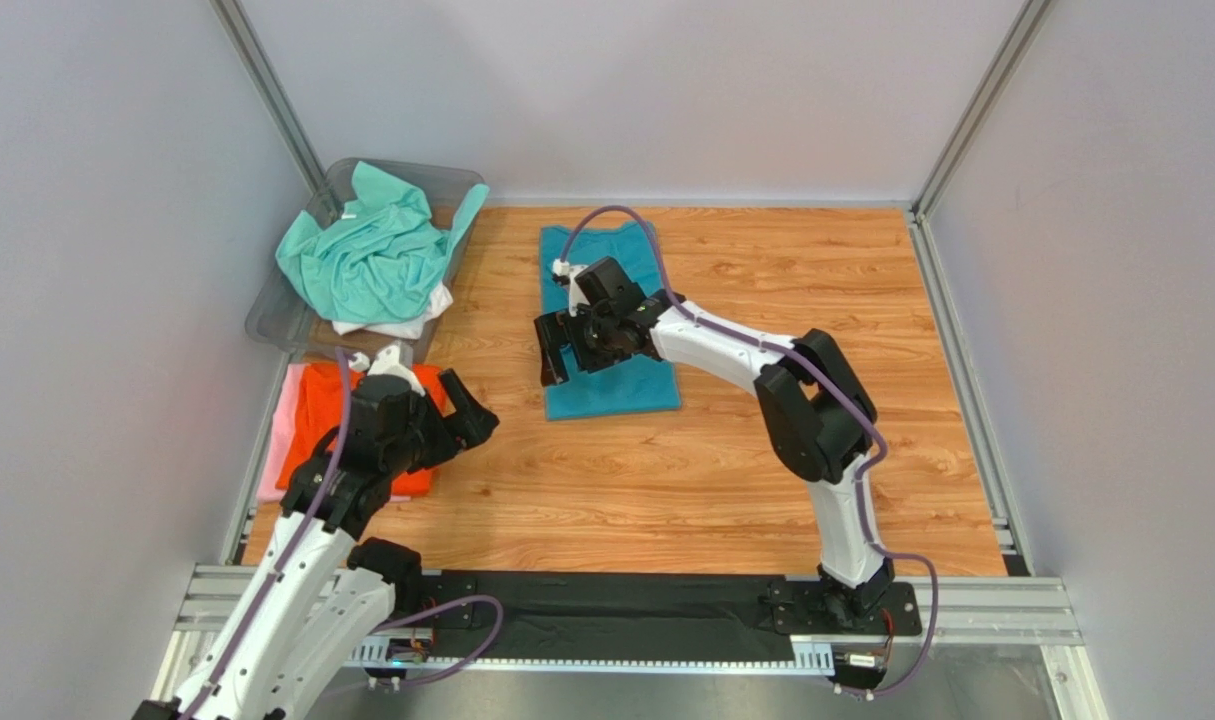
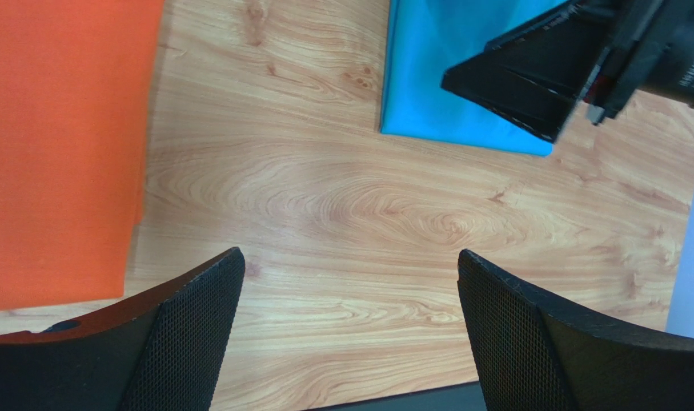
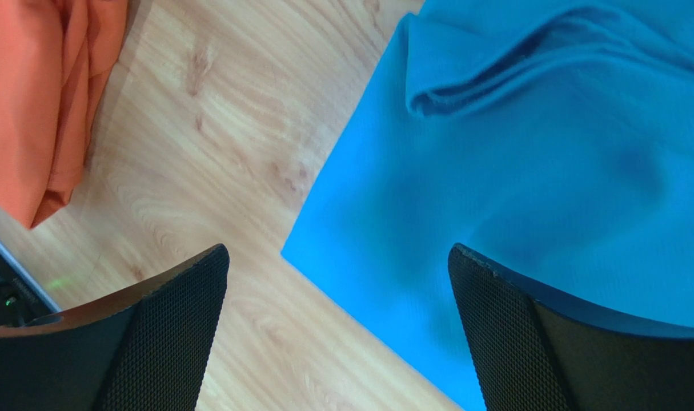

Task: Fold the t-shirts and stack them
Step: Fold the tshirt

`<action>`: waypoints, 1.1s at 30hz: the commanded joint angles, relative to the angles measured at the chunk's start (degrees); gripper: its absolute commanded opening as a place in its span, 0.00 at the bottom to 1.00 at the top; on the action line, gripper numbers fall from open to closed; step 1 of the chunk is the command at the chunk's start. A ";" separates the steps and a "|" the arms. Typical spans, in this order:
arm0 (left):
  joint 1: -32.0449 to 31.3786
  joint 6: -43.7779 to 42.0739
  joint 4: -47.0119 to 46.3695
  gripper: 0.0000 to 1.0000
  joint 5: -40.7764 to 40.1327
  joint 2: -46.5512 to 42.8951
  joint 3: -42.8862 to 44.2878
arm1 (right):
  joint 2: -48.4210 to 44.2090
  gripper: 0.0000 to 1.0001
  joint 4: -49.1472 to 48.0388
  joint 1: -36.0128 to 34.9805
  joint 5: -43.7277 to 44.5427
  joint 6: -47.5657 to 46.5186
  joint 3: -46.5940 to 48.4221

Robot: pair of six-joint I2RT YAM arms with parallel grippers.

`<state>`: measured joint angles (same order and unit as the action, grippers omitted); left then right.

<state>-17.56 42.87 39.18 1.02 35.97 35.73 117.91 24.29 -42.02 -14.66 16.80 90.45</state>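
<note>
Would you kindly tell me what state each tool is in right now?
Left tool: open, empty.
Right tool: open, empty, above the teal shirt.

The right arm [image 1: 809, 405] bent at the elbow, its pincer [image 1: 564, 360] hanging empty, jaws spread wide, over the teal-blue t-shirt [image 1: 628, 383]. The left pincer [image 1: 460, 420], equally spread and empty, hung well left of that t-shirt.

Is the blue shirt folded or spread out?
Partly folded: the blue shirt lies as a long strip with its sides turned in, a sleeve fold showing on top.
</note>
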 commanded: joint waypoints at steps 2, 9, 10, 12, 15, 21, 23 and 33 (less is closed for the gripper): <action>0.25 4.50 0.64 1.00 -4.18 -4.58 -1.97 | 5.21 1.00 -2.06 -0.17 1.12 -0.80 6.57; 0.25 3.54 -0.15 1.00 -4.45 -3.98 -1.54 | 12.16 1.00 -2.50 -0.17 1.73 -2.03 14.13; 0.25 3.36 -0.24 1.00 -4.10 -3.71 -1.62 | 13.56 1.00 -2.50 -0.08 2.08 -2.47 16.31; 0.25 3.10 -0.33 1.00 -3.92 -3.45 -1.62 | 15.06 1.00 -2.58 0.01 3.22 -2.82 18.34; 0.25 3.01 -0.50 1.00 -3.65 -3.09 -1.80 | 18.14 1.00 -2.76 -0.08 5.68 -3.09 23.00; 0.25 3.62 -0.68 1.00 -3.13 -2.13 -2.15 | 25.00 1.00 -3.11 0.36 11.84 -5.37 34.86; 0.25 3.36 -1.03 1.00 -2.34 -1.25 -2.06 | 25.97 1.00 -3.73 0.88 11.14 -5.90 36.89; 0.25 2.48 -5.95 1.00 4.69 5.34 -1.36 | 4.75 1.00 -6.97 1.33 16.46 -6.52 22.78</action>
<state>-17.56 45.95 37.30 1.83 39.81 33.45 137.32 21.56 -40.80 -4.19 11.60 117.73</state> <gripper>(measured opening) 0.994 0.998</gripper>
